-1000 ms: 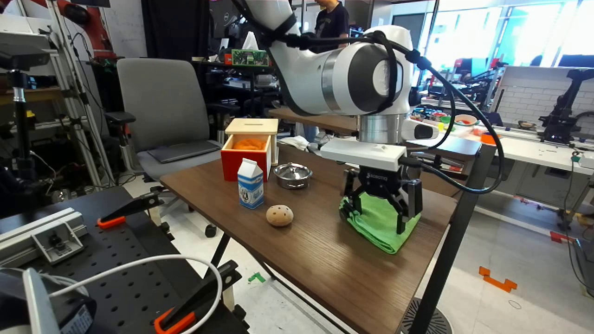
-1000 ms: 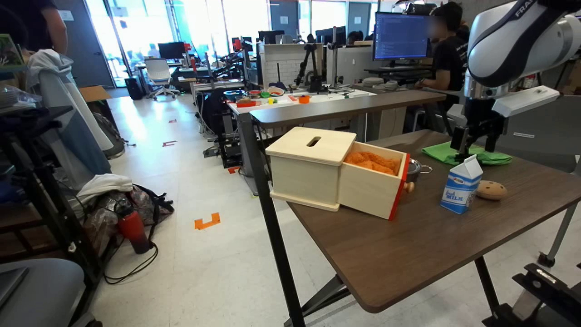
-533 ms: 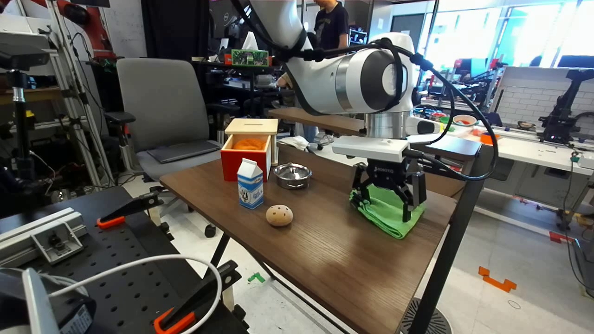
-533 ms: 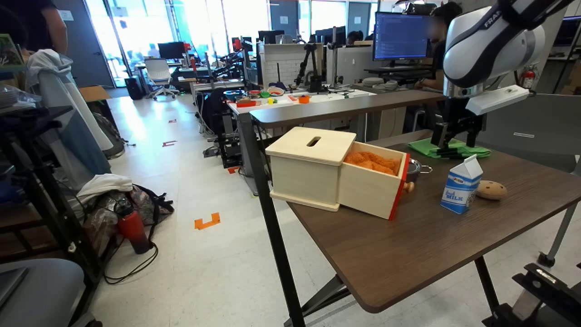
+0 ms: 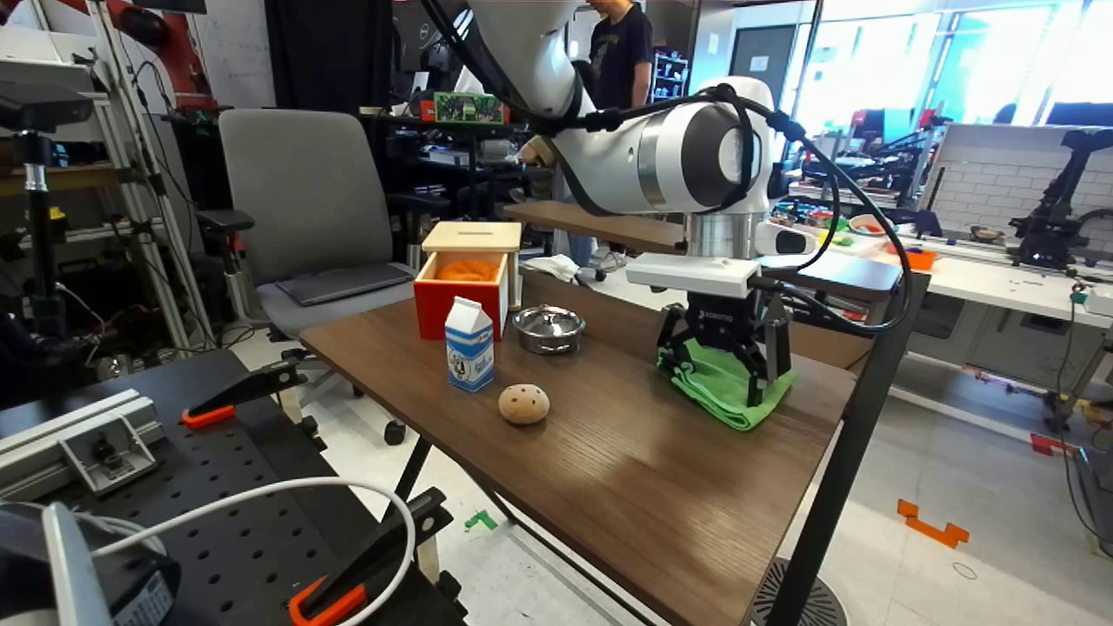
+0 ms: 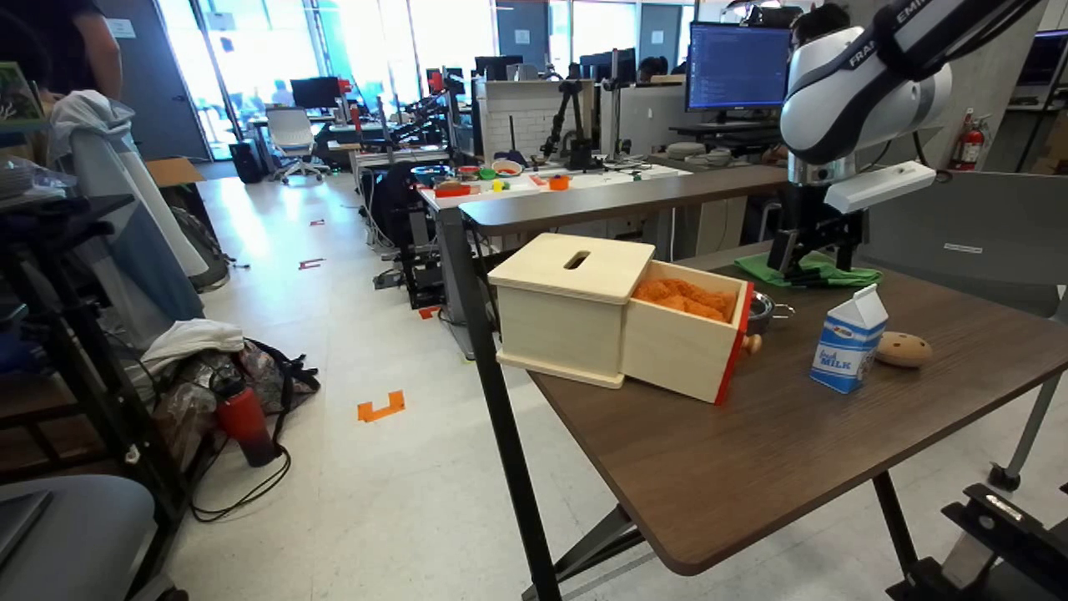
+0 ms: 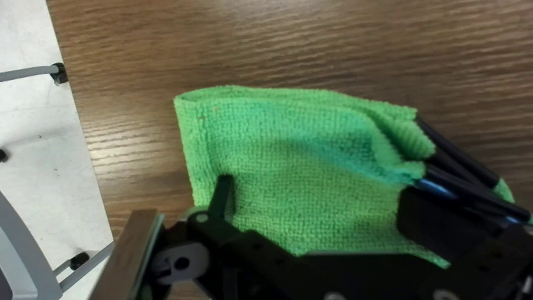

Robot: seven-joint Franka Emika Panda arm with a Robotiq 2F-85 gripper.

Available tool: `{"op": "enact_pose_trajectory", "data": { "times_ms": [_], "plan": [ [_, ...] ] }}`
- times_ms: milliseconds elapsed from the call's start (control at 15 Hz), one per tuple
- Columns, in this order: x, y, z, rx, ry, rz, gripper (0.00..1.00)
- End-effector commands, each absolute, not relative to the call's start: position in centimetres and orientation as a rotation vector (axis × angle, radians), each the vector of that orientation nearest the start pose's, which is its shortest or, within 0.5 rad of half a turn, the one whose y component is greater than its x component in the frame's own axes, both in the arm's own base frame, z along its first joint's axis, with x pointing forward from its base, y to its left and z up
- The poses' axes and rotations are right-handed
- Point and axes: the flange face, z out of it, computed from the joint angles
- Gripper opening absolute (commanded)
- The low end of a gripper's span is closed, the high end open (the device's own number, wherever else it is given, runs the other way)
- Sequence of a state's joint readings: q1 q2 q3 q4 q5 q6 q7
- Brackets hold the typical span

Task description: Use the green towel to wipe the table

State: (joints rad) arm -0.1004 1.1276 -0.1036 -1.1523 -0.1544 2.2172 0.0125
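Green towel (image 5: 723,396), folded, at 3 o'clock on a brown table (image 5: 609,474) in an exterior view, beneath a gripper (image 5: 711,382) with jaws parted wide, apparently pressing from above rather than pinching. Just shifted towards 12 o'clock with the gripper, meaning, most likely, a wiping stroke under way. At 9 o'clock, well apart: milk carton (image 5: 469,345), seemingly outside that path.

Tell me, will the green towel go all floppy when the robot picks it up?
Probably, yes: the green towel looks like cloth, with layers that fold and ruck up in the wrist view. It's likely light for its size, since those layers seem thin. Its bumpy weave suggests it wouldn't be very slippery.
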Motion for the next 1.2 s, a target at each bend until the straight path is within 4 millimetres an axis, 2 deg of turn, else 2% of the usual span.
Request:
{"op": "enact_pose_trajectory", "data": {
  "times_ms": [0, 267, 533, 1133],
  "plan": [
    [73.1, -13.9, 9.2, -3.264, 0.063, 0.226, 1.0],
    [71.9, -14.3, 10.2, -3.222, -0.034, 0.232, 1.0],
    [69.7, -14.6, 10.4, -3.209, -0.12, 0.246, 1.0],
    [61.5, -16.4, 10.5, -3.197, -0.308, 0.269, 1.0]
  ]
}}
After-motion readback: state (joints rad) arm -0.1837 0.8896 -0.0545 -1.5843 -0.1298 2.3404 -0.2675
